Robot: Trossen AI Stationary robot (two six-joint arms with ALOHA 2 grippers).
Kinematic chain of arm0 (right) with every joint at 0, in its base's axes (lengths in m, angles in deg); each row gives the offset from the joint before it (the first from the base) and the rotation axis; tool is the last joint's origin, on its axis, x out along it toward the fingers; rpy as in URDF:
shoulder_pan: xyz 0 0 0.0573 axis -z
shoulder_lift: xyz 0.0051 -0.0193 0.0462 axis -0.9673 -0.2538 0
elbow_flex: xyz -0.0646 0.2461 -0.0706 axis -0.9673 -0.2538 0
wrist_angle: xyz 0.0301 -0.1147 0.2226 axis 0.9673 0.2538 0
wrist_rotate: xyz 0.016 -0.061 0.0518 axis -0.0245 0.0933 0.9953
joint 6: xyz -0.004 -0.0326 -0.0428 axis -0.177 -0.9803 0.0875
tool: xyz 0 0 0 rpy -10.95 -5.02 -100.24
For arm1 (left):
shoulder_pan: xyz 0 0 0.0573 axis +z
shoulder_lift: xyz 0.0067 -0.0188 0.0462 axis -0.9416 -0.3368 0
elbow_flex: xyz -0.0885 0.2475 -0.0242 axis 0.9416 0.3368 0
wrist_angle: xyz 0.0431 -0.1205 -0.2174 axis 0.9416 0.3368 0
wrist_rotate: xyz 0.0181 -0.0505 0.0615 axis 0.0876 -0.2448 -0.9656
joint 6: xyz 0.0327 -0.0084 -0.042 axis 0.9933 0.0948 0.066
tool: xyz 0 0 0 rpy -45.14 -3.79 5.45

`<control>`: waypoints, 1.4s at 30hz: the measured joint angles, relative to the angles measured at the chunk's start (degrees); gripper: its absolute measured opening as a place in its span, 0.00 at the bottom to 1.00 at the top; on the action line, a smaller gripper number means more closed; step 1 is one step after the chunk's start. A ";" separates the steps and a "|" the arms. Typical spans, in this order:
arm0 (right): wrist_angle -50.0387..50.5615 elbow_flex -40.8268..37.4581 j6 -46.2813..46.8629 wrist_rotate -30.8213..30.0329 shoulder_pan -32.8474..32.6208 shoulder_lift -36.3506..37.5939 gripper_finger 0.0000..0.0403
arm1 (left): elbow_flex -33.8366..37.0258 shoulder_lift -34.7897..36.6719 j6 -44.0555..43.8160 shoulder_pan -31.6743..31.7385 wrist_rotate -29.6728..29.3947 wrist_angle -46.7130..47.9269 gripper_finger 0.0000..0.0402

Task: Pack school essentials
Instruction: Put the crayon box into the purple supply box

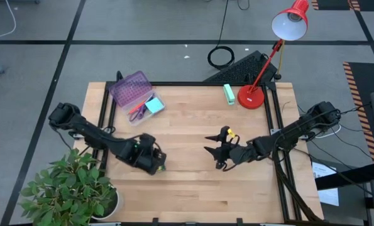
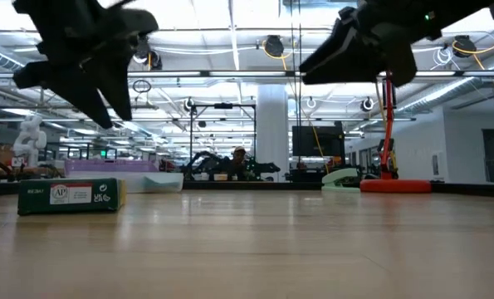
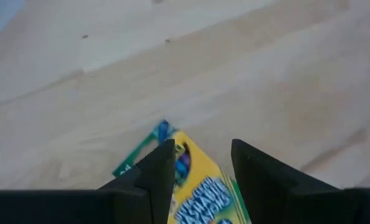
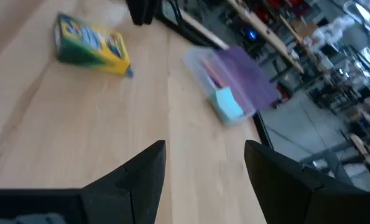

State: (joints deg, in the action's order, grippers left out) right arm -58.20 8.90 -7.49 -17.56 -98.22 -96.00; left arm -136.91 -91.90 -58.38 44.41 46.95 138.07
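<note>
Crayons first: the yellow-green crayon box [image 3: 197, 186] lies flat on the wooden table [image 1: 193, 188], well to the near side of the purple pencil case [image 1: 131, 89], and it serves as the landmark for everything else. Directly above it hangs the left gripper [image 3: 202, 163], fingers parted on either side of the box's end; from the low view they look clear of the cardboard, though I can't be sure. Off to the right of the crayon box, well apart, the right gripper [image 4: 204, 163] hovers over bare wood with its fingers spread wide and nothing between them. Beyond the crayon box, at the far left of the table, the pencil case lies open with the light-blue sticky-note pad [image 1: 154, 105] resting at its edge. Farther right stand the red desk lamp [image 1: 252, 96] and mint-green block [image 1: 229, 93].
</note>
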 joint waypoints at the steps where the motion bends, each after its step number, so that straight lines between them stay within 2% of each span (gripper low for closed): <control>1: -1.13 -0.01 -0.99 0.98 0.33 0.00 0.53 | 0.00 0.00 -0.02 -0.97 -1.03 -0.23 0.40; 5: -5.18 0.00 -2.47 7.55 2.44 0.00 0.53 | 0.00 0.00 -2.79 -3.39 -3.61 -0.26 0.40; 10: -5.95 0.00 -0.93 13.02 4.78 0.00 0.53 | 0.00 -1.38 -9.34 -4.22 -0.30 -0.25 0.47; 14: -4.30 -0.01 0.36 14.15 5.41 0.00 0.53 | 0.02 -3.95 -14.14 -2.83 3.18 -0.27 0.62; 19: -4.13 -0.02 1.22 14.12 5.34 0.00 0.53 | 0.02 -6.98 -16.70 1.00 12.76 -0.89 0.85; 23: -3.37 -0.02 1.96 14.10 5.32 0.00 0.53 | 0.04 -9.27 -15.86 3.74 13.90 -3.37 0.98; 30: -2.34 -0.02 2.59 14.06 5.32 0.00 0.53 | -0.02 -10.54 -16.13 7.95 18.65 -1.92 0.94; 35: -1.05 -0.02 3.60 14.03 5.32 0.00 0.53 | -0.02 -10.57 -18.08 8.20 21.05 1.20 0.94; 42: -0.26 -0.02 5.11 14.01 5.32 0.00 0.53 | -0.02 -9.74 -14.32 8.42 22.49 1.63 0.94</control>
State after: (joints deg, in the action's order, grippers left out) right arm -58.46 8.87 -2.38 -3.55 -92.90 -96.00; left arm -136.93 -101.64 -72.70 52.83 69.44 139.70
